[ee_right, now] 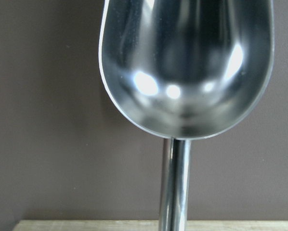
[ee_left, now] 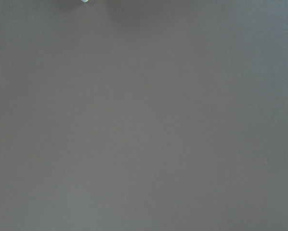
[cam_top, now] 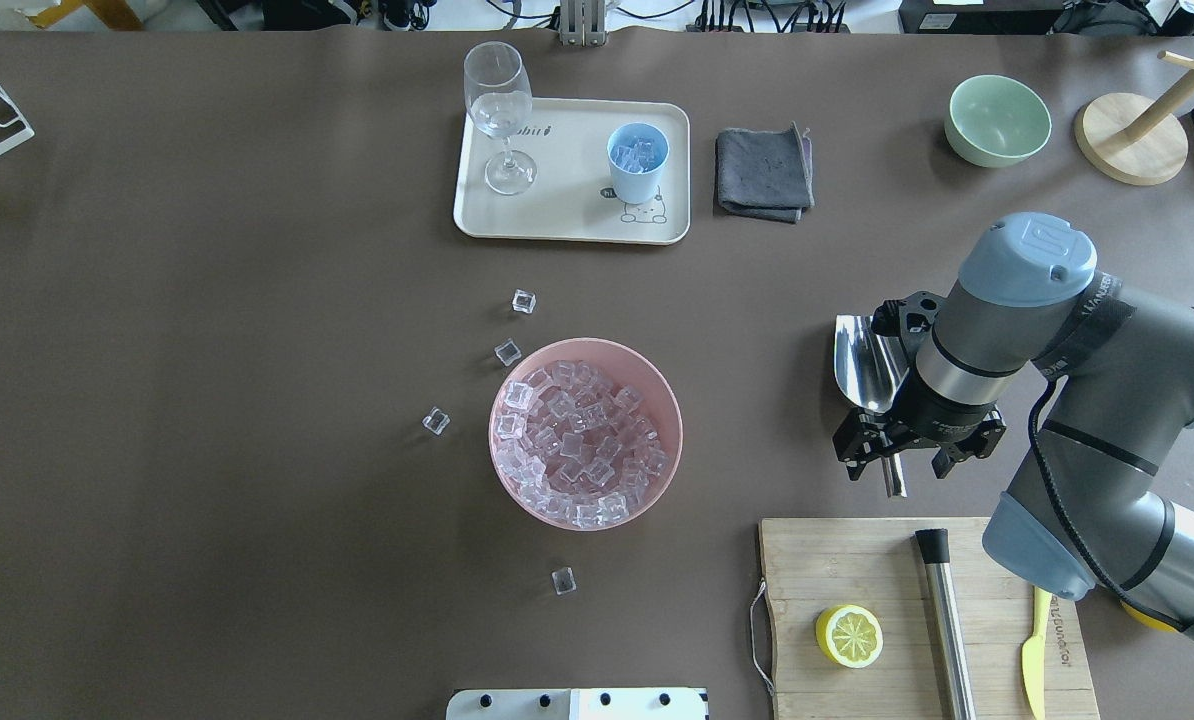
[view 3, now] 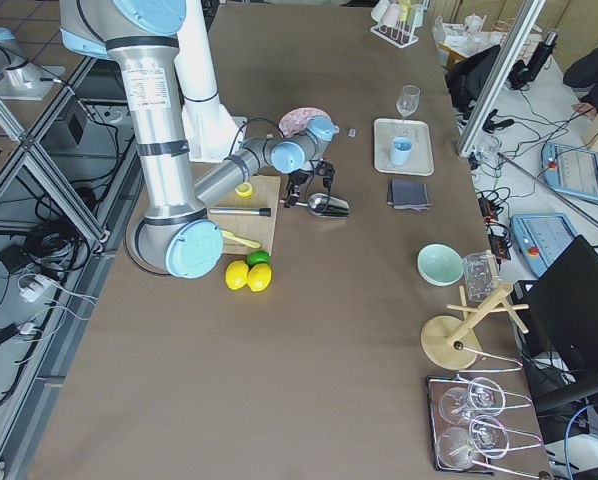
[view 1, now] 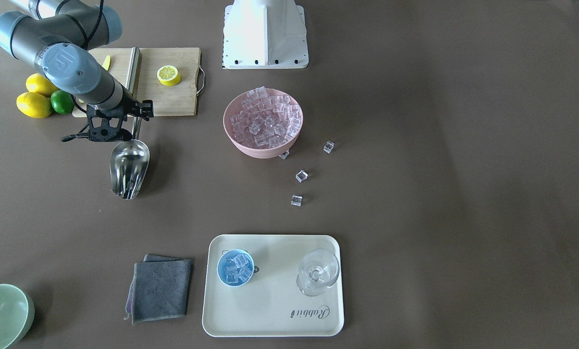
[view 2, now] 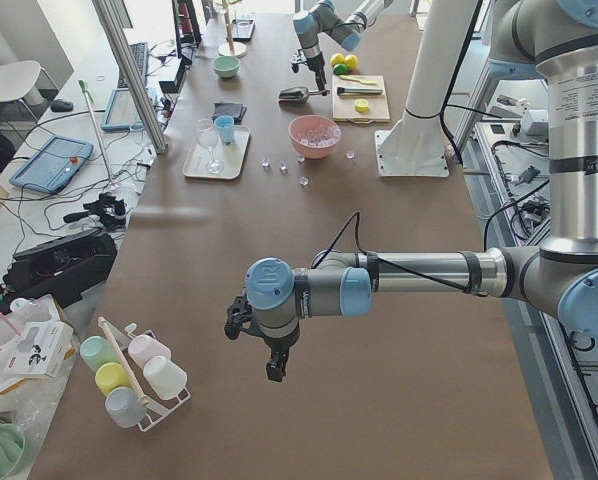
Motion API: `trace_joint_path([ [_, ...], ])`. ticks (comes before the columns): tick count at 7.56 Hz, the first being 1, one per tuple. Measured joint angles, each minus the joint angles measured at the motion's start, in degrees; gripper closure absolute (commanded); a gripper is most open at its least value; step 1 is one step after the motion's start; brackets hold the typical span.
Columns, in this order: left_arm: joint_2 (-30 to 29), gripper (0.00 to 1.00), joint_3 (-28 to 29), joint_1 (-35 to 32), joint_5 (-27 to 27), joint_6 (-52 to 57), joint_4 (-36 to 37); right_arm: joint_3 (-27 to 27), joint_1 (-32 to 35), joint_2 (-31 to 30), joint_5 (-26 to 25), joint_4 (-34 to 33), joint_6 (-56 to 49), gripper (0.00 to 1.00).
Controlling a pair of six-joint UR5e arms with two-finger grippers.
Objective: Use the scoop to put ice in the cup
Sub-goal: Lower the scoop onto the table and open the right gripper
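The steel scoop [view 1: 129, 167] lies empty on the table by the cutting board; it also shows in the overhead view [cam_top: 862, 365] and fills the right wrist view [ee_right: 187, 62]. My right gripper [cam_top: 902, 455] hovers over its rod handle with the jaws apart on either side, and it also shows in the front view [view 1: 120, 123]. The light-blue cup [view 1: 235, 268] stands on the tray [view 1: 270, 310] and holds several ice cubes. Most of the ice [cam_top: 582, 440] fills a pink bowl [cam_top: 502, 470]. My left gripper [view 2: 276, 365] hangs far down the table; I cannot tell whether it is open.
Several loose cubes [view 1: 301, 176] lie beside the pink bowl. A stemmed glass [view 1: 317, 271] shares the tray. A grey cloth [view 1: 159, 288] and a green bowl [view 1: 1, 315] lie beyond the scoop. The cutting board [cam_top: 827, 570] carries a lemon half and a steel cylinder [cam_top: 942, 610].
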Motion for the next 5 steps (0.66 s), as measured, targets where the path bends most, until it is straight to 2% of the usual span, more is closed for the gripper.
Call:
trace_joint_path([
  [5, 0.1, 0.02, 0.0, 0.0, 0.3, -0.1, 0.1, 2.8, 6.1, -0.7, 0.3, -2.1, -0.6, 0.0],
])
